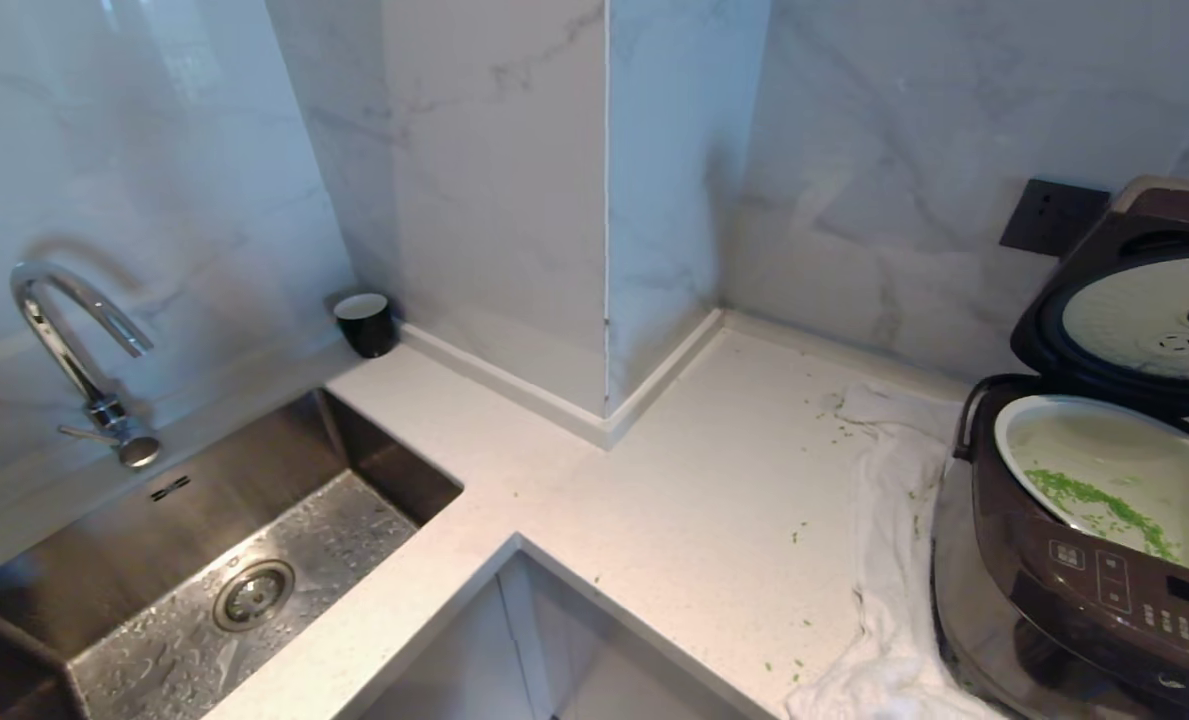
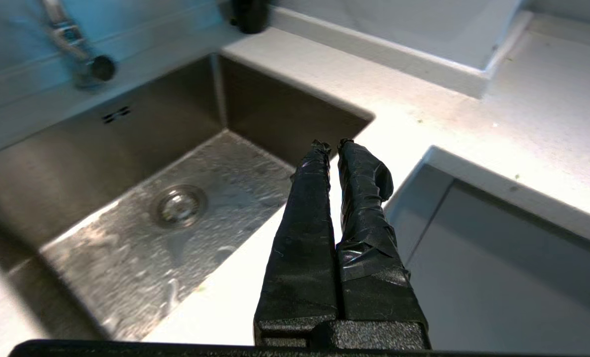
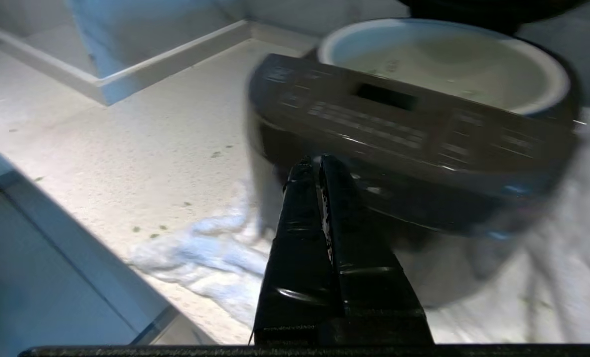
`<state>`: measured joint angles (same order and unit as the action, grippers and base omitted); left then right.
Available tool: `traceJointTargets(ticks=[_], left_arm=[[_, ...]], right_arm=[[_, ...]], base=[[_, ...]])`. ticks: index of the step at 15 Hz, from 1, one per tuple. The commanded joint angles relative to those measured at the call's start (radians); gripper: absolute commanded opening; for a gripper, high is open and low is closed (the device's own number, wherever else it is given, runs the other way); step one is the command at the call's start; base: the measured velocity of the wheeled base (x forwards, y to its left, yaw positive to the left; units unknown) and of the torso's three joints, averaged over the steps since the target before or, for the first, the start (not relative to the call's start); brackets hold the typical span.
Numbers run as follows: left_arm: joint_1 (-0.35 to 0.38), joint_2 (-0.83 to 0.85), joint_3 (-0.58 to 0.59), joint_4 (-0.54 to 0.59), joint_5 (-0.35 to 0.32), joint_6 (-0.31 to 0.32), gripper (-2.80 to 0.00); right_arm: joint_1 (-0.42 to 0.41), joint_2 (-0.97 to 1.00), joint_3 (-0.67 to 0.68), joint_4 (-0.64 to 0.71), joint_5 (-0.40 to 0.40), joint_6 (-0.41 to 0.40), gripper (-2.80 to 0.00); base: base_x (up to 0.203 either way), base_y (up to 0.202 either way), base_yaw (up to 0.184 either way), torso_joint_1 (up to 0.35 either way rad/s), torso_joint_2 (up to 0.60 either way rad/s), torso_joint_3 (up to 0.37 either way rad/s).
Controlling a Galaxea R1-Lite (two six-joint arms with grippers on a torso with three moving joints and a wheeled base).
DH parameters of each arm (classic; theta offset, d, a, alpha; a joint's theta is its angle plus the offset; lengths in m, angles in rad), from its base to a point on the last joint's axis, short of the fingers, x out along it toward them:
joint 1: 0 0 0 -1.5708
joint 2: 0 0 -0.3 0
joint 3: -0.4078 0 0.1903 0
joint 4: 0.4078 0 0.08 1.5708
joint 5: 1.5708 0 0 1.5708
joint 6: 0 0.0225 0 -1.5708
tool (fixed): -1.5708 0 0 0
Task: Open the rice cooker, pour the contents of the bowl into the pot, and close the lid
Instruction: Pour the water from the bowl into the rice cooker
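White counter [image 1: 654, 500], rice cooker [image 3: 414, 144] w/ lid [image 1: 1134, 300] up just beyond right claw [image 3: 313, 159], closed, empty, left claw [image 2: 330, 145] closed over sink [image 2: 101, 163]

Grey-veined white marble wall [image 1: 494, 180] panels with a jutting corner column back a speckled white table [image 1: 674, 500], where a wet stainless steel sink [image 1: 154, 520] under a curved chrome faucet [image 1: 74, 340] sits left and a dark wall socket [image 1: 1052, 216] right.

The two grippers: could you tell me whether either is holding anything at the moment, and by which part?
Nothing is held. The left gripper is shut and empty above the sink edge; the right gripper is shut and empty before the rice cooker.
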<state>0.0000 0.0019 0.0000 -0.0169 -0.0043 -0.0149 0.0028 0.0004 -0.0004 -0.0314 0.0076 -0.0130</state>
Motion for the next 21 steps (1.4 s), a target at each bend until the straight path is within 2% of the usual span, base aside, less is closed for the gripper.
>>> traceJointTargets(ticks=[1,15,21], left_arm=[[0.0,0.0,0.006,0.0,-0.002,0.0,-2.8],[0.0,0.0,0.006,-0.002,0.0,0.0,-2.8],[0.0,0.0,0.008,-0.003,0.0,-0.002,-2.8]], right_arm=[[0.0,0.0,0.016,-0.001,0.0,-0.001,-2.8],[0.0,0.0,0.016,-0.001,0.0,-0.001,-2.8],[0.0,0.0,0.016,-0.001,0.0,-0.001,-2.8]], base=[[0.003,0.002,-0.133,0.005,0.01,0.001],[0.003,0.009,-0.172,0.003,0.0,0.002],[0.0,0.0,-0.028,0.001,0.0,0.001]])
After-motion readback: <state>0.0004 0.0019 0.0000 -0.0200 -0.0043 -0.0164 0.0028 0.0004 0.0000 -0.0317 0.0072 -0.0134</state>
